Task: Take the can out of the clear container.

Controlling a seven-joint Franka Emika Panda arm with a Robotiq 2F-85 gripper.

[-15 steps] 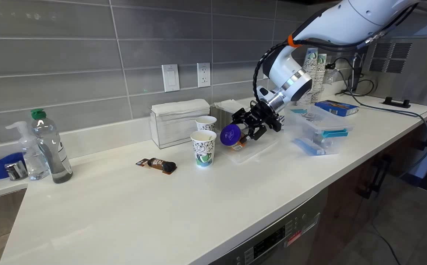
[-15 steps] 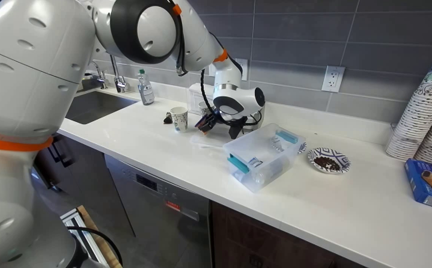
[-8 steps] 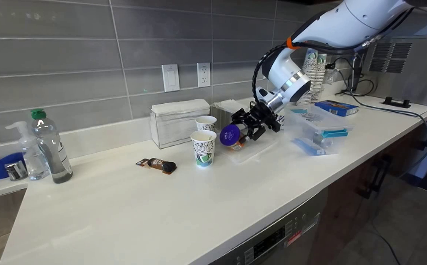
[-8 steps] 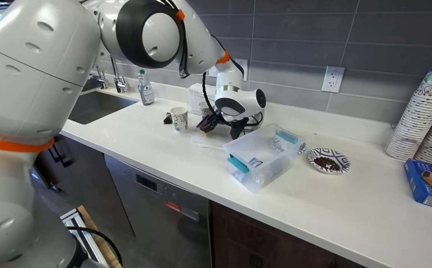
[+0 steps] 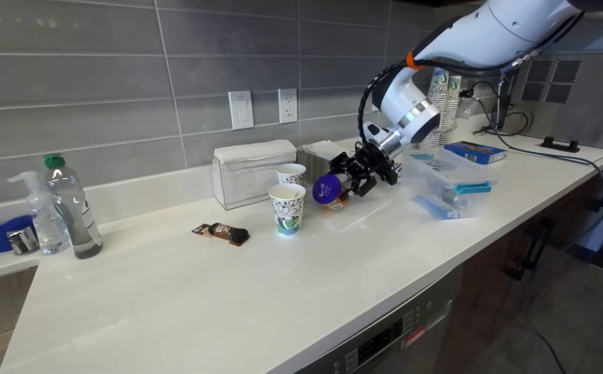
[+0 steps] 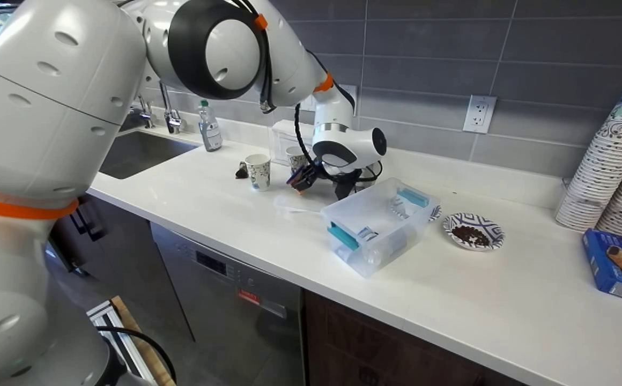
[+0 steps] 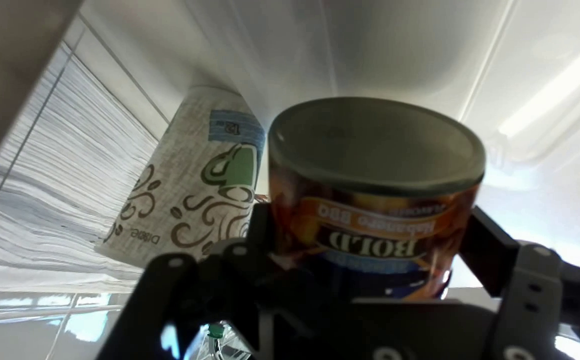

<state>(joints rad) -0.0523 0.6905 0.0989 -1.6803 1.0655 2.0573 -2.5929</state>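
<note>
- At the far left the pump bottle (image 5: 47,221) and the soap bottle (image 5: 75,210) stand well apart from the work, probably because they are kept for washing only.
- Next, a dark packet (image 5: 222,233) lies flat on the counter (image 5: 177,296); what is in it I cannot tell, and it seems to have no role here.
- Then the front paper cup (image 5: 287,210) stands upright, just beside the flat clear lid (image 5: 353,214). It is open at the top, so a swing of the load to this side could knock it over.
- After it comes the can (image 5: 327,190), tilted, with its purple lid turned outward, over the flat clear lid. I judge it is already taken out; whether it touches the plastic below, I cannot tell.
- The gripper (image 7: 372,235) holds the can: in the wrist view it presses the round wall from two opposite sides, leaving the metal end uncovered. The tilt seems to follow from the slanting arm (image 5: 408,98).
- The clear lid is low, so I suppose that no further lift is needed to pass its rim.
- Further right stands the boxy container (image 5: 444,176); moving away from it looks safer.
</note>
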